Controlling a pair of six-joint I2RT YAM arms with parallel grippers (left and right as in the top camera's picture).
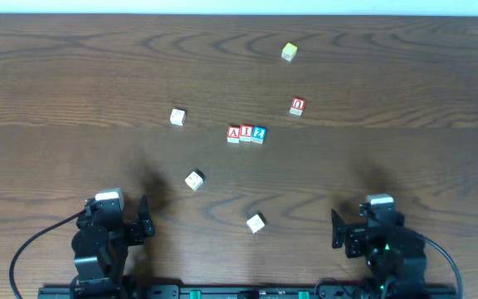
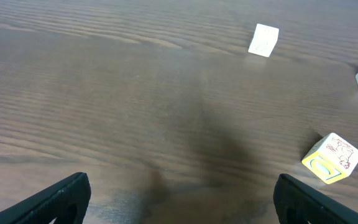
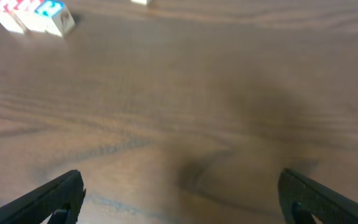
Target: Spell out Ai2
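Note:
Three letter blocks stand in a touching row at the table's middle: a red A block [image 1: 234, 134], a red I block [image 1: 246, 134] and a blue 2 block [image 1: 259, 134]. The row also shows at the top left of the right wrist view [image 3: 33, 15]. My left gripper [image 1: 143, 219] is open and empty near the front left edge, its fingers wide apart in the left wrist view [image 2: 182, 199]. My right gripper [image 1: 336, 230] is open and empty at the front right, also seen in the right wrist view [image 3: 182, 196].
Loose blocks lie around: a yellow one [image 1: 289, 52] far back, a red-lettered one [image 1: 297, 106], white ones at the left [image 1: 178, 117], front left [image 1: 194, 179] and front middle [image 1: 256, 223]. The left wrist view shows a white block [image 2: 263, 40] and a yellow-faced block [image 2: 332, 158].

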